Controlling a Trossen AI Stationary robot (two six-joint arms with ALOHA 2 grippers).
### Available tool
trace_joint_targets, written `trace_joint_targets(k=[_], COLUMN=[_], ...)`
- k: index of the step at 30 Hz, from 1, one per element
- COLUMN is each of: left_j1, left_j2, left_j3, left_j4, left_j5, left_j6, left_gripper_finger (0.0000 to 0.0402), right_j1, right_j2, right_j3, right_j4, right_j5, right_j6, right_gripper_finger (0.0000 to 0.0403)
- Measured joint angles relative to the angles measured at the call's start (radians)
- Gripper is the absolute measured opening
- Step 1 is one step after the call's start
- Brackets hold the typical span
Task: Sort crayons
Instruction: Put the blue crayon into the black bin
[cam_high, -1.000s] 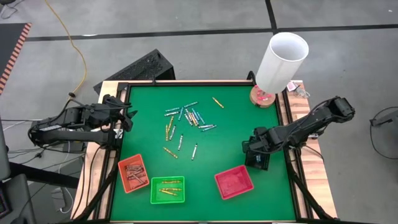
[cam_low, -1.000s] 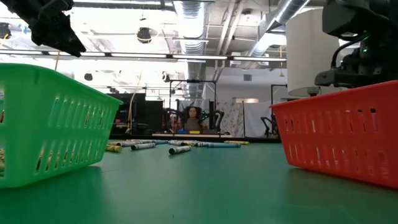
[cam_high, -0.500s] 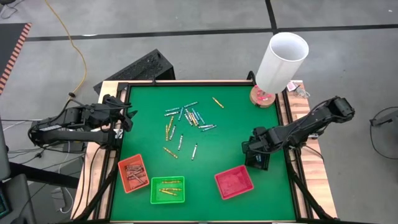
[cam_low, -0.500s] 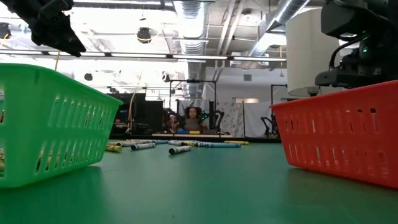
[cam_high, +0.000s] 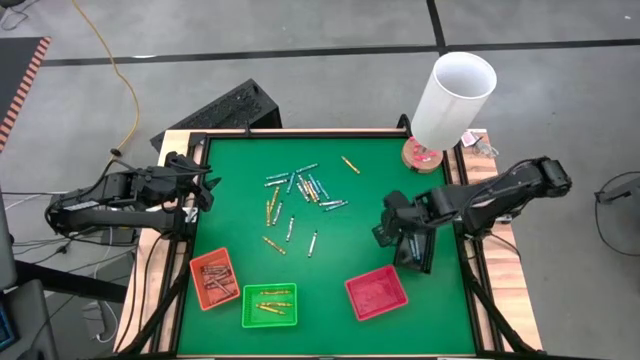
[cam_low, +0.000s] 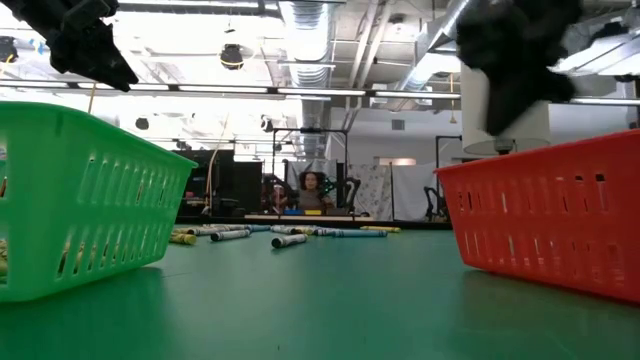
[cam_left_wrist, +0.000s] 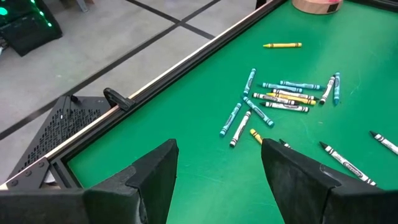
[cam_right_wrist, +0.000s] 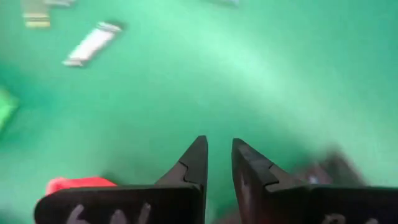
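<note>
Right pincer (cam_high: 385, 226) empty, fingers slightly parted, crayons (cam_high: 300, 190) scattered well ahead on desk (cam_high: 360, 200); left pincer (cam_high: 207, 180) released, waiting; best approach: spread wider, descend straight over one isolated crayon.

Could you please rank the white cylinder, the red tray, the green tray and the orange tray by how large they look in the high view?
1. white cylinder, clearly largest.
2. red tray and green tray: these look about alike, so I would not rank them.
3. orange tray, slightly smaller.
</note>
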Motion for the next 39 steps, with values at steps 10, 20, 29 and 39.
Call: trace_joint_targets(k=[10,20,29,39], left_j1=[0.000,0.000,0.000,0.000], left_j2=[0.000,0.000,0.000,0.000], left_j3=[0.000,0.000,0.000,0.000], left_j4=[0.000,0.000,0.000,0.000], left_j5=[0.000,0.000,0.000,0.000], left_j6=[-0.001,-0.002,-0.002,-0.002], left_gripper_finger=[0.0223,0.0223,0.0223,0.0223], right_j1=[-0.155,-0.286,-0.317,-0.323], right_j2=[0.038,0.253,0.437,0.630], right_j3=[0.035,0.035,0.089,0.261], right_j4=[0.303,0.540,0.591,0.490], right_j5=[0.007,-0.053,-0.109,-0.169], right_j6=[-0.824,-1.207,-1.347,-1.459], right_gripper_finger=[0.0069,0.0069,0.0069,0.0069])
